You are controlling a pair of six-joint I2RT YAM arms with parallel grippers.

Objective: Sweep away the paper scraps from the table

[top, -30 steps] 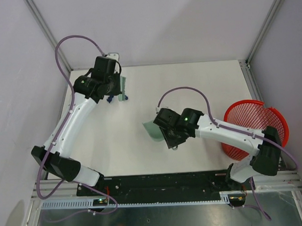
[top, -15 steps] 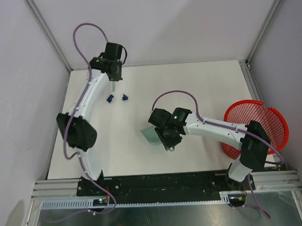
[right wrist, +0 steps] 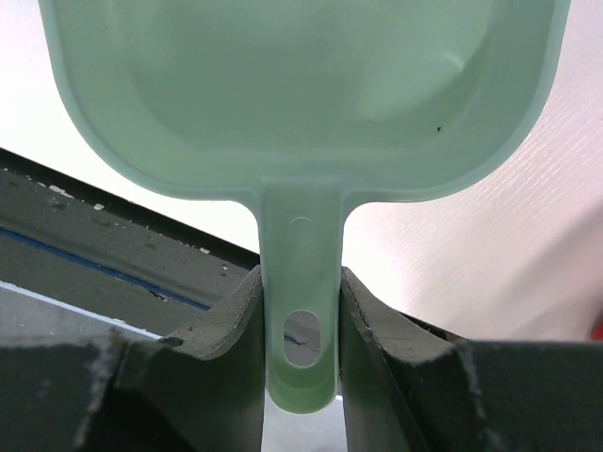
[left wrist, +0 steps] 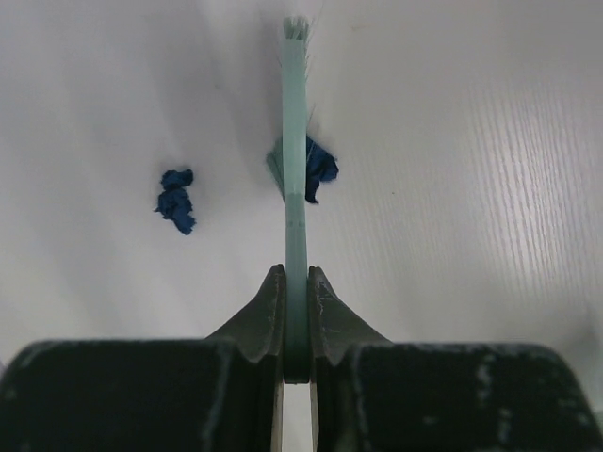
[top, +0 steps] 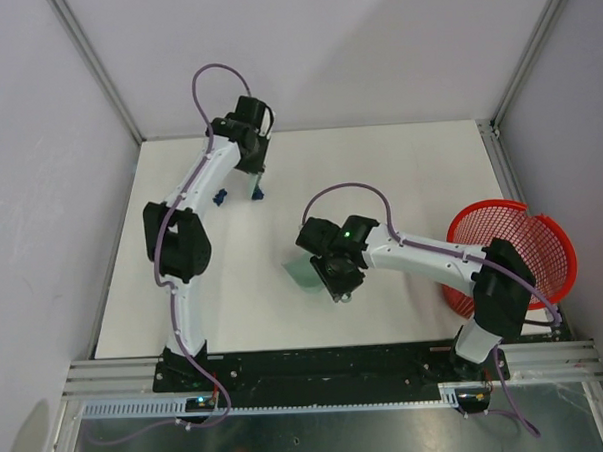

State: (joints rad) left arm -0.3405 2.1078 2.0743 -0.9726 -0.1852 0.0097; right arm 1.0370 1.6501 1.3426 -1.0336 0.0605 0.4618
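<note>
My left gripper (top: 252, 160) is at the far left of the table (top: 409, 171), shut on the handle of the pale green brush (left wrist: 295, 141), which shows edge-on in the left wrist view. Two dark blue paper scraps lie under it. One scrap (left wrist: 320, 168) touches the right side of the brush head, and the other scrap (left wrist: 175, 200) lies apart to the left. In the top view they show as one scrap (top: 257, 194) and another (top: 220, 197). My right gripper (top: 334, 272) is shut on the handle of the pale green dustpan (right wrist: 301, 94), held near the table's middle (top: 302, 272).
A red mesh basket (top: 513, 249) stands at the table's right edge. Metal frame posts and grey walls bound the far side. A black rail (top: 318, 363) runs along the near edge by the arm bases.
My left arm has swung right along the far edge, carrying the brush over the scraps. The right gripper and dustpan shifted slightly lower.
</note>
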